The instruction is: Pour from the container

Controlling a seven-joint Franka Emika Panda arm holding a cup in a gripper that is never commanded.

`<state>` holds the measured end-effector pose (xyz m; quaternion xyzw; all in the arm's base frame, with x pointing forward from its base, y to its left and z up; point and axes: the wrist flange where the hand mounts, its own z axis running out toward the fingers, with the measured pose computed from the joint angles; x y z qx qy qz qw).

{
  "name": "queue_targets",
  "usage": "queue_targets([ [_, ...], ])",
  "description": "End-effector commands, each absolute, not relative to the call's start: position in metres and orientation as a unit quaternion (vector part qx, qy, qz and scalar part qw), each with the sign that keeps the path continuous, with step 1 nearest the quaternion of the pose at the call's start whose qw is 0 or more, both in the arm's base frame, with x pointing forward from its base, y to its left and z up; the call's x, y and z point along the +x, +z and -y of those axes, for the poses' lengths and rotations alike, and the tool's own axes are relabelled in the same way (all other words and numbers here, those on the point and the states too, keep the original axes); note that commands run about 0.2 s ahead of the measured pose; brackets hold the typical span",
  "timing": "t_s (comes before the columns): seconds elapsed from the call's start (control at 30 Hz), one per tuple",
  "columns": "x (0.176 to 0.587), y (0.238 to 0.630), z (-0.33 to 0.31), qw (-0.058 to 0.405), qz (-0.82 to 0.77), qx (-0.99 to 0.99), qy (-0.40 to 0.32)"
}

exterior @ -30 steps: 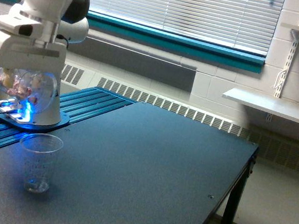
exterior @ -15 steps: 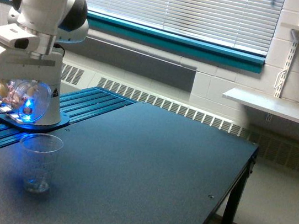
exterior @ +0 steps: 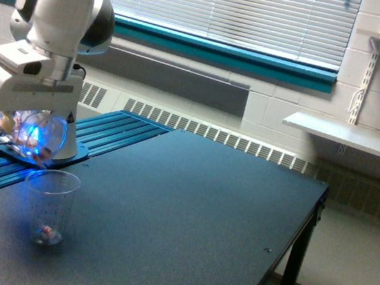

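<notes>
At the exterior view's left, my gripper [exterior: 25,118] is shut on the container [exterior: 33,136], a clear smooth plastic cup. It is tipped over on its side, mouth down and toward the right, lit blue from behind. Small pinkish pieces sit at its lower lip [exterior: 41,157]. Directly below stands a second clear cup [exterior: 49,206], upright on the dark table [exterior: 187,213], with a few small pieces at its bottom [exterior: 46,234]. The fingers are mostly hidden by the white hand and the cup.
The arm's base [exterior: 47,154] glows blue on a ribbed blue mat [exterior: 117,129] behind the cups. The table's right edge [exterior: 288,248] drops off to the floor. A window with blinds, a radiator and a wall shelf [exterior: 350,137] lie behind.
The hand has tipped the container further. Its contents slid toward the mouth, and small pieces now lie in the bottom of the standing cup.
</notes>
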<state>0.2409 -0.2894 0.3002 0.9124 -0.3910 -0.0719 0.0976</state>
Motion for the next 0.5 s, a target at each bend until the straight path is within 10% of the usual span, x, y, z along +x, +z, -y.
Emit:
queue_targets([
  [0.03, 0.2443, 0.2969, 0.2882, 0.106, 0.397, 0.908, -0.085],
  [0.5, 0.2507, 0.2940, 0.2852, 0.108, 0.401, 0.904, -0.100],
])
